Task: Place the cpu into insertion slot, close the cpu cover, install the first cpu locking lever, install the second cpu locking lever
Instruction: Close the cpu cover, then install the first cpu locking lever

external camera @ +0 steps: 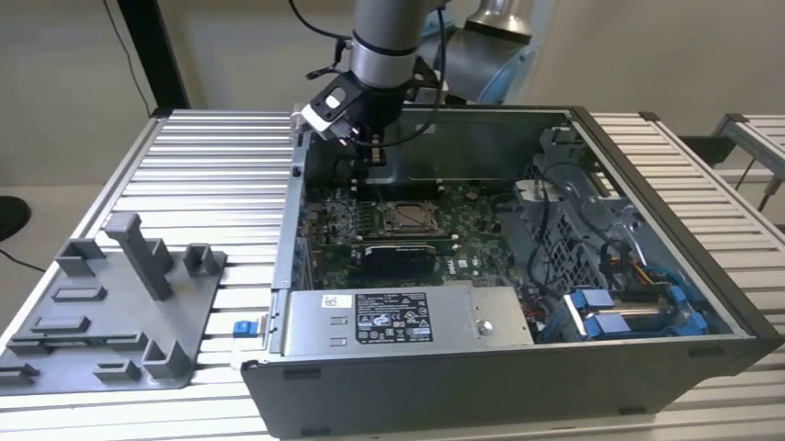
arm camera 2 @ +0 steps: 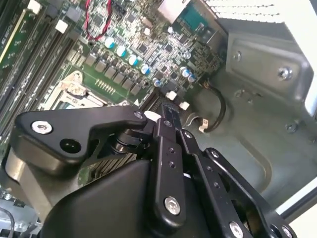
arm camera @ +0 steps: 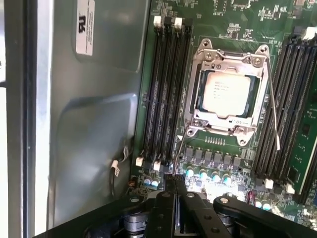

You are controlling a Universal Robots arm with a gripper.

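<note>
Slatted table carries the open case. My gripper is pinched closed at the board's edge, with the case wall near beside it. Ahead of my fingertips the cpu lies under the lowered cpu cover. One lever reaches my tips; I cannot tell whether I grip it. The other lever runs along the cover's side.

A silver ribbed aluminium tabletop carries a big open grey metal computer case across its middle. A grey plastic tray with upright posts lies at the near corner on the exterior view's left, apart from the case.
</note>
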